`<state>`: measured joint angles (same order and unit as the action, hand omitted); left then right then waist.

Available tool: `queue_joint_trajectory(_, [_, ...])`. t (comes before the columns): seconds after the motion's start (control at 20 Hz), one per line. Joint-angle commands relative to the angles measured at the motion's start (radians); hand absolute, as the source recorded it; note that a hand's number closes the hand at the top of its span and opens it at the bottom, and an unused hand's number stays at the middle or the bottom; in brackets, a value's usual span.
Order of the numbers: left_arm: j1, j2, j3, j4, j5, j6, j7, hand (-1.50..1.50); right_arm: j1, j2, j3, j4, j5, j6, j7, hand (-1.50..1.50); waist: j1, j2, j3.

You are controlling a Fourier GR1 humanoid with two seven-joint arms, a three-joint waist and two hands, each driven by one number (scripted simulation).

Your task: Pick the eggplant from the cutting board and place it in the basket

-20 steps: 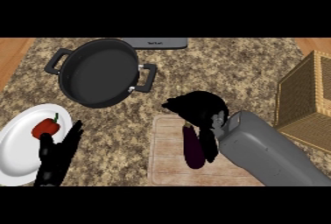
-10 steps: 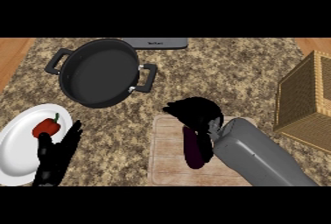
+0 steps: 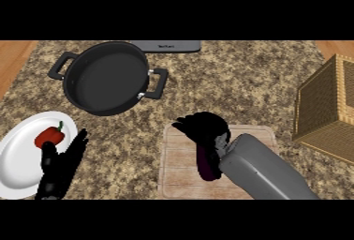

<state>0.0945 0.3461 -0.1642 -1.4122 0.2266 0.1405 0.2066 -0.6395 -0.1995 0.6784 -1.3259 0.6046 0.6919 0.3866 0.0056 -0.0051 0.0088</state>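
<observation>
A dark purple eggplant (image 3: 207, 164) lies lengthwise on the wooden cutting board (image 3: 178, 164) at the lower middle. My right hand (image 3: 204, 126) is over the eggplant's far end, fingers stretched out to the left above it, and hides that end. The grey forearm covers the board's right part. The wicker basket (image 3: 325, 108) stands at the right edge, apart from the board. My left hand (image 3: 61, 164) rests open at the lower left, fingers up, over the rim of a white plate.
A black pan (image 3: 107, 77) with two handles sits at the upper left. The white plate (image 3: 17, 164) holds a red bell pepper (image 3: 50, 136). A grey appliance edge (image 3: 166, 45) shows at the top. Wooden floor borders the granite counter.
My right hand has shifted slightly left and lowered onto the eggplant's far end, with the forearm following. The eggplant and my left hand have stayed in place.
</observation>
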Motion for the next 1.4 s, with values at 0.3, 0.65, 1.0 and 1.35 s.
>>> queue_joint_trajectory(0.3, [0.009, -0.009, 0.035, 0.0, -0.015, -0.033, 0.061, 0.0, -0.023, 0.071, -0.043, 0.167, 0.125, 0.007, -0.064, -1.5, 0.002, 0.006, -0.009])
queue_joint_trajectory(0.65, [0.007, -0.035, 0.055, 0.01, -0.037, -0.039, 0.072, 0.0, 0.104, 0.022, -0.031, 0.045, 0.195, -0.005, -0.126, -1.5, -0.006, 0.004, -0.009])
queue_joint_trajectory(1.0, [-0.001, -0.083, 0.025, 0.035, -0.085, -0.034, 0.078, 0.0, 0.065, 0.032, -0.03, 0.198, 0.283, -0.094, -0.271, 1.5, -0.002, 0.006, -0.009])
queue_joint_trajectory(1.35, [0.0, -0.084, 0.08, 0.035, -0.067, -0.063, 0.052, 0.0, 0.069, 0.04, 0.017, 0.166, 0.394, -0.12, -0.333, 1.5, -0.002, 0.005, -0.009])
